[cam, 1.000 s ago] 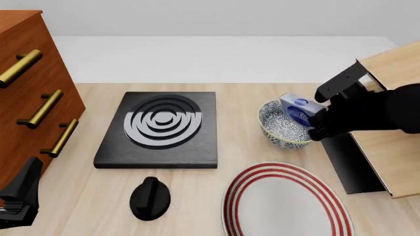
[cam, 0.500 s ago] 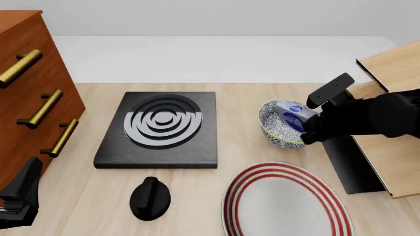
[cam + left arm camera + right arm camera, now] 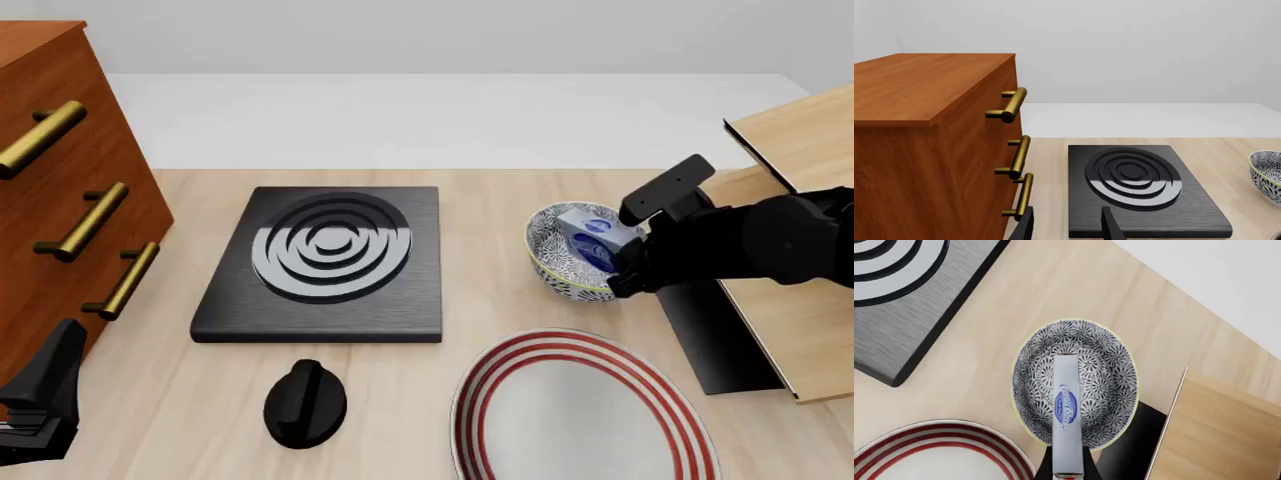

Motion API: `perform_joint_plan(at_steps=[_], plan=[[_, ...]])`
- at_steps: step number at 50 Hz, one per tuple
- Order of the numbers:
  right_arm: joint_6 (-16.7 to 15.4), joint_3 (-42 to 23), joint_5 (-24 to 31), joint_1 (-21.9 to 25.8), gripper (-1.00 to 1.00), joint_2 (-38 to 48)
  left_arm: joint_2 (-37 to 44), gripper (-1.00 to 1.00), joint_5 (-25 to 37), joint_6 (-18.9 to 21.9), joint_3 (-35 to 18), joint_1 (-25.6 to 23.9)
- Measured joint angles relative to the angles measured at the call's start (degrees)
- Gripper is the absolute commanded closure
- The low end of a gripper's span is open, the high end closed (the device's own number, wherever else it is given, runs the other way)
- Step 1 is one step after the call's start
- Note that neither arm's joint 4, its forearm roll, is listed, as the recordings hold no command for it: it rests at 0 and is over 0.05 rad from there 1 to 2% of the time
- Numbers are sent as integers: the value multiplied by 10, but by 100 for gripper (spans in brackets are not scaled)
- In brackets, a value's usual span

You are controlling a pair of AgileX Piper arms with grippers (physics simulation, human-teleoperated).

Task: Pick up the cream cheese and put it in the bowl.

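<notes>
The cream cheese, a light blue and white box with a dark blue oval logo, is tilted down inside the speckled bowl. My right gripper is shut on it from the bowl's right side. In the right wrist view the cream cheese stands on its narrow edge between the fingers, over the middle of the bowl. My left gripper sits low at the front left, far from both, open and holding nothing. The bowl's rim shows at the edge of the left wrist view.
A black stove plate with grey rings lies mid-table with a black knob in front of it. A white plate with red rings sits in front of the bowl. A wooden cabinet with brass handles stands left, a wooden box with a black panel right.
My right gripper has come lower and a little left, and the cream cheese has sunk from above the bowl's rim down into the bowl. The left arm is still.
</notes>
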Motion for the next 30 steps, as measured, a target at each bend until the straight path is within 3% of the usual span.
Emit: perform_joint_plan(at_steps=[1, 2, 30], plan=[[0, 0, 0, 0, 100, 0, 0, -100, 0, 0, 0, 0], [0, 0, 0, 0, -100, 0, 0, -100, 0, 0, 0, 0], [11, -9, 12, 10, -100, -11, 0, -100, 0, 0, 0, 0]])
